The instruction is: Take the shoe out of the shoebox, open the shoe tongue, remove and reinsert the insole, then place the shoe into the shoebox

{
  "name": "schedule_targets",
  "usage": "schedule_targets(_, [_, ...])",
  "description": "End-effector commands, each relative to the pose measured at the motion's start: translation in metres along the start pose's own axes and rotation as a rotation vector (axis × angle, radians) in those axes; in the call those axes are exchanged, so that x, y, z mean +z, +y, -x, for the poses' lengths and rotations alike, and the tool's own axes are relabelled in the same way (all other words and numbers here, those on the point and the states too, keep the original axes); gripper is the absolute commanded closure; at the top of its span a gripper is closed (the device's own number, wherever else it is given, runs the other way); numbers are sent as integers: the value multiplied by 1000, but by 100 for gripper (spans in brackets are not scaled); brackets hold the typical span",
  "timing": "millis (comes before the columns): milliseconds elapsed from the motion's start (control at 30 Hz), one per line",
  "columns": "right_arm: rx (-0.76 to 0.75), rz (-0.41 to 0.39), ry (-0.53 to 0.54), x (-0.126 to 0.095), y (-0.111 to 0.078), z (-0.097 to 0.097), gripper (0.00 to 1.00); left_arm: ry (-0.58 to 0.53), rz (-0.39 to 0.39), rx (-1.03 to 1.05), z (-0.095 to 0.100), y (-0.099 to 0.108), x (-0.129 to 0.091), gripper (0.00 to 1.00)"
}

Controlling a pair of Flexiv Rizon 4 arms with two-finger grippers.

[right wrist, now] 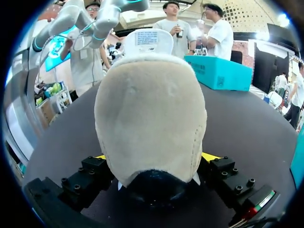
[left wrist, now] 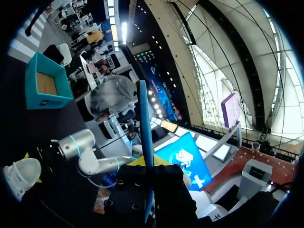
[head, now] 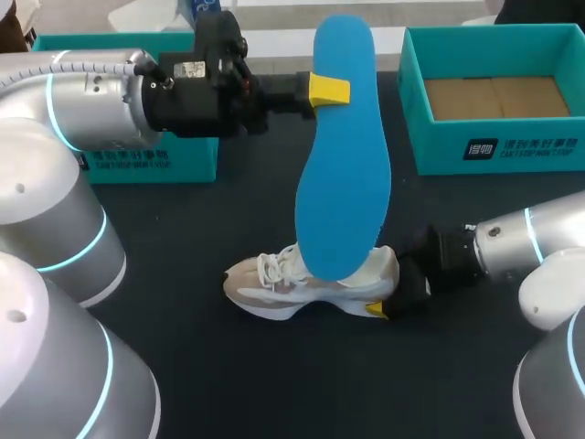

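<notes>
Holding the insole [head: 343, 165] by one long edge, your left gripper [head: 327, 90] has both yellow tips closed narrowly on the thin blue foam, and in the left wrist view the sheet runs edge-on straight out from between them. It hangs above the table [head: 228, 366] with its long axis close to upright, one rounded end up and the other down over the shoe [head: 274, 291]. Whether that lower end touches the collar is hidden, though I'd judge it clear.

The shoe sits on its sole, toe toward your left side and heel toward your right. Your right gripper [head: 388, 297] clamps the heel from both sides (the right wrist view shows a yellow tip at each flank).

So the opening lies below the left gripper, and the insole's axis must tip toward the shoe's length before reinsertion. The open shoebox [head: 416, 110] stands behind, well apart.
</notes>
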State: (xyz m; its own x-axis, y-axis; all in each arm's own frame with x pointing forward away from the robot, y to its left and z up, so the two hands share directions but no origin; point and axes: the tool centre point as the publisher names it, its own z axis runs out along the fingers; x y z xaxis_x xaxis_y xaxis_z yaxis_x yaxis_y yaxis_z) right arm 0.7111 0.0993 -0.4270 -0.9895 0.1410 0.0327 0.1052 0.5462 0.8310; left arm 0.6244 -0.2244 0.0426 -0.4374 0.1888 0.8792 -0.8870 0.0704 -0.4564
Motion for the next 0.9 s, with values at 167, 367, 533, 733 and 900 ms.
schedule_targets(167, [2, -45, -7, -11, 4, 1, 0, -1, -1, 0, 1, 0, 3, 100])
schedule_targets(367, [0, -98, 1, -17, 11, 1, 0, -1, -1, 0, 1, 0, 3, 100])
schedule_targets(533, [0, -131, 9, -25, 14, 1, 0, -1, -1, 0, 1, 0, 3, 100])
schedule_targets(733, [9, -187, 1, -36, 18, 1, 0, -1, -1, 0, 1, 0, 3, 100])
schedule_targets(900, [7, -267, -7, -53, 26, -4, 0, -1, -1, 0, 1, 0, 3, 100])
